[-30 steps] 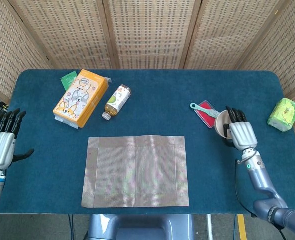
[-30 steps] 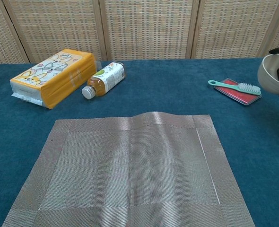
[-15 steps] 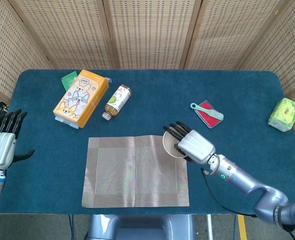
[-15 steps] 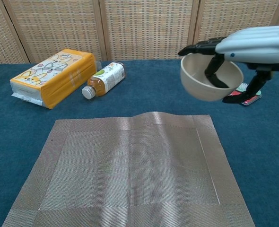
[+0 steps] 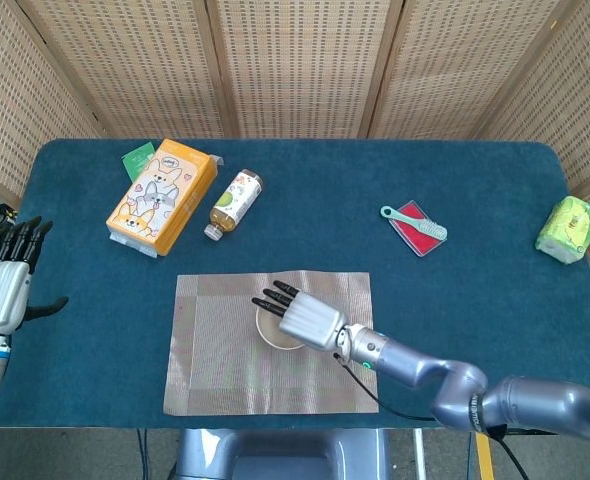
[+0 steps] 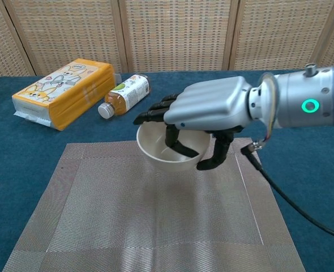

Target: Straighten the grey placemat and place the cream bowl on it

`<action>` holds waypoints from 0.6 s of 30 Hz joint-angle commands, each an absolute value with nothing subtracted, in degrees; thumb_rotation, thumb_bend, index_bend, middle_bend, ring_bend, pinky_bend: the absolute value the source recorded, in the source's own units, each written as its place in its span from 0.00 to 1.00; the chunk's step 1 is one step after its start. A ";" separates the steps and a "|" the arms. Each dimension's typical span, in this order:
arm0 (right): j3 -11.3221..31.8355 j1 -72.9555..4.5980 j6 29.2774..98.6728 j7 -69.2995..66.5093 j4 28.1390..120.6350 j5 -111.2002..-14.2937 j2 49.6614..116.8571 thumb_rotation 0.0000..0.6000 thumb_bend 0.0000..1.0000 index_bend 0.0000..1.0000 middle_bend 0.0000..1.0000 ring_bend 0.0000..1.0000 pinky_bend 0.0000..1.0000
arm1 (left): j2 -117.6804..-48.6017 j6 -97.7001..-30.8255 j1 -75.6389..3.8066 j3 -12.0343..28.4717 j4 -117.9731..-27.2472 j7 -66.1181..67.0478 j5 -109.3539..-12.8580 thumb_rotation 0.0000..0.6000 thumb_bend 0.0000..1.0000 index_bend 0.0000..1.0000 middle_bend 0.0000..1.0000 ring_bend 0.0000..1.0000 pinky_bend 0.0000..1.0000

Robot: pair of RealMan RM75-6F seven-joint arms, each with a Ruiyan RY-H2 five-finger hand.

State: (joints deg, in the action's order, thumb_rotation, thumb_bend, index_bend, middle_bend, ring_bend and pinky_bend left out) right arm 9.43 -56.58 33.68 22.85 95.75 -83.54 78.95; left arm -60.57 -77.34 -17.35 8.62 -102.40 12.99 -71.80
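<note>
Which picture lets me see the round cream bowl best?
The chest view. There the round cream bowl is close and shown from the side, with its rim, its inside and the right hand gripping it over the grey woven placemat. In the head view the hand hides most of the bowl.

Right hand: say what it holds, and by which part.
The right hand holds the cream bowl by its rim, fingers hooked inside, above the placemat.

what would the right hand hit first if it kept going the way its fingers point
Probably nothing on the placemat. The right hand, holding the bowl, points up-left toward the bottle and orange box; depth is unclear.
</note>
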 commanded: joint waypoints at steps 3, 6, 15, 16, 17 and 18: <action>9.03 -59.45 32.17 29.51 94.25 -77.74 83.82 1.00 0.47 0.71 0.00 0.00 0.00 | -60.59 -77.11 -17.44 8.65 -102.44 13.23 -71.68 1.00 0.00 0.00 0.00 0.00 0.00; 8.15 -60.46 32.26 32.70 93.57 -75.20 85.70 1.00 0.47 0.71 0.00 0.00 0.00 | -60.51 -76.91 -17.45 8.60 -102.58 13.28 -71.68 1.00 0.00 0.00 0.00 0.00 0.00; 5.58 -61.76 34.30 37.33 92.11 -69.24 88.49 1.00 0.47 0.70 0.00 0.00 0.00 | -60.17 -76.71 -17.34 8.78 -102.63 12.64 -71.47 1.00 0.00 0.00 0.00 0.00 0.00; 5.19 -61.76 34.37 37.40 91.97 -68.93 88.49 1.00 0.47 0.70 0.00 0.00 0.00 | -60.13 -76.69 -17.34 8.81 -102.60 12.57 -71.47 1.00 0.00 0.00 0.00 0.00 0.00; 4.82 -61.77 34.45 37.45 91.89 -68.71 88.45 1.00 0.47 0.70 0.00 0.00 0.00 | -60.09 -76.68 -17.34 8.84 -102.58 12.51 -71.46 1.00 0.00 0.00 0.00 0.00 0.00; 4.40 -61.80 34.65 37.57 91.83 -68.63 88.38 1.00 0.47 0.70 0.00 0.00 0.00 | -60.08 -76.66 -17.34 8.85 -102.56 12.46 -71.49 1.00 0.00 0.00 0.00 0.00 0.00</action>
State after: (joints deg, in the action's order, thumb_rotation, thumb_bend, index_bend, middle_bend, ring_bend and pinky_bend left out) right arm 4.71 -61.75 34.44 37.42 91.96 -68.79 88.39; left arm -60.08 -76.66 -17.34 8.85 -102.56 12.46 -71.48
